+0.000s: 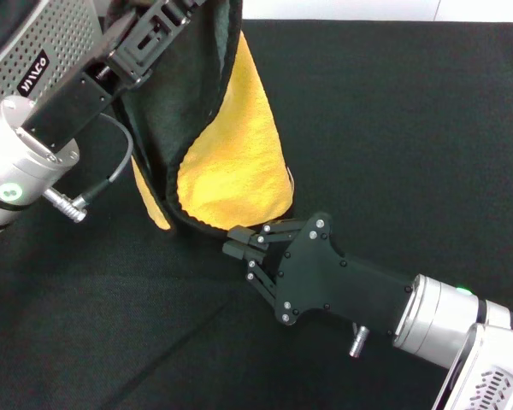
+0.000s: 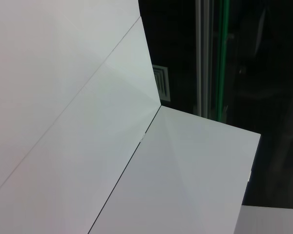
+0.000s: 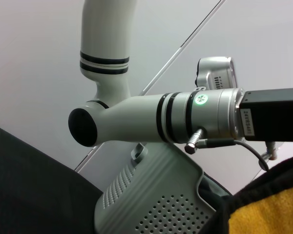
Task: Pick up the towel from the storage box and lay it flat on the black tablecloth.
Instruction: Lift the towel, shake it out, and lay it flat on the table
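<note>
Towel: one towel [image 1: 235, 162], hanging in the upper middle of the head view, yellow face outward, dark face folded beside it; its top is cut off by the frame edge.
Left gripper [image 1: 154, 34]: upper left, jaws clenched on the towel's upper part; the tips are partly hidden.
Right gripper [image 1: 237, 242]: lower centre, jaws closing on the towel's lower dark edge.
Storage box [image 1: 38, 51]: one, upper left corner, mostly cut off and behind the left arm.
Black tablecloth [image 1: 410, 128]: one, filling the rest of the head view under the towel.

Silver-white arms with black bands, green status lights, grey cables, and black screw-studded right pincer [image 1: 233, 242].
</note>
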Robot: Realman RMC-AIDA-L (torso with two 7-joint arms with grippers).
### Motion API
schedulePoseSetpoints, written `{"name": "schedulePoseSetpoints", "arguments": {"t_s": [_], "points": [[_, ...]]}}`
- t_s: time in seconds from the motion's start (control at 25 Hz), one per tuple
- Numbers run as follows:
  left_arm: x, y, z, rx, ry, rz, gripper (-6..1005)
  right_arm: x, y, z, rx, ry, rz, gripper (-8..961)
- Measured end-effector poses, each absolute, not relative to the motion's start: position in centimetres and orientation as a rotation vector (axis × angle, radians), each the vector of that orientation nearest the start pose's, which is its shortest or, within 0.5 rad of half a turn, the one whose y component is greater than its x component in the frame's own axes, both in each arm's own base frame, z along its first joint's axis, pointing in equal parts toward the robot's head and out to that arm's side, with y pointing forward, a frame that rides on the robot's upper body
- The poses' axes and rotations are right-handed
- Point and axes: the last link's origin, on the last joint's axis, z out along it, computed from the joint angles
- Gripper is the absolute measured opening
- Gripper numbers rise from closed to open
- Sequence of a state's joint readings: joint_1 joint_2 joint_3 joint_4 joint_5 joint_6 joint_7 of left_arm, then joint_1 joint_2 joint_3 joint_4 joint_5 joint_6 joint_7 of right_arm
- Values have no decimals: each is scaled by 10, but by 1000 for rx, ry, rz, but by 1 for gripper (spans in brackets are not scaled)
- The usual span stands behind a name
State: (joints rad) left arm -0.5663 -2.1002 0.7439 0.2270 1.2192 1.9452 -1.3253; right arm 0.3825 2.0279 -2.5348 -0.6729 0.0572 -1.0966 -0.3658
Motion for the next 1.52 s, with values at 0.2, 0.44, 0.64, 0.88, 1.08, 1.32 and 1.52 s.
{"name": "schedulePoseSetpoints", "arguments": {"t_s": [0.2,0.44,0.64,0.88,1.08,1.32,1.52], "points": [[-201,301,17,-2205,-661,-1976,29,176,246,-128,-2248,-710,824,151],[-201,301,17,-2207,-662,-1975,29,175,247,-128,-2245,-709,826,70],[-201,300,16,-2210,-663,-1974,29,175,246,-129,-2253,-717,825,71],[-201,300,16,-2211,-663,-1974,29,175,245,-129,-2249,-725,828,90],[-201,300,16,-2213,-664,-1973,29,174,247,-128,-2234,-730,821,156],[-201,300,15,-2219,-666,-1974,29,173,250,-127,-2224,-736,817,243],[-200,299,13,-2234,-669,-1971,29,171,256,-127,-2225,-752,803,316]]}}
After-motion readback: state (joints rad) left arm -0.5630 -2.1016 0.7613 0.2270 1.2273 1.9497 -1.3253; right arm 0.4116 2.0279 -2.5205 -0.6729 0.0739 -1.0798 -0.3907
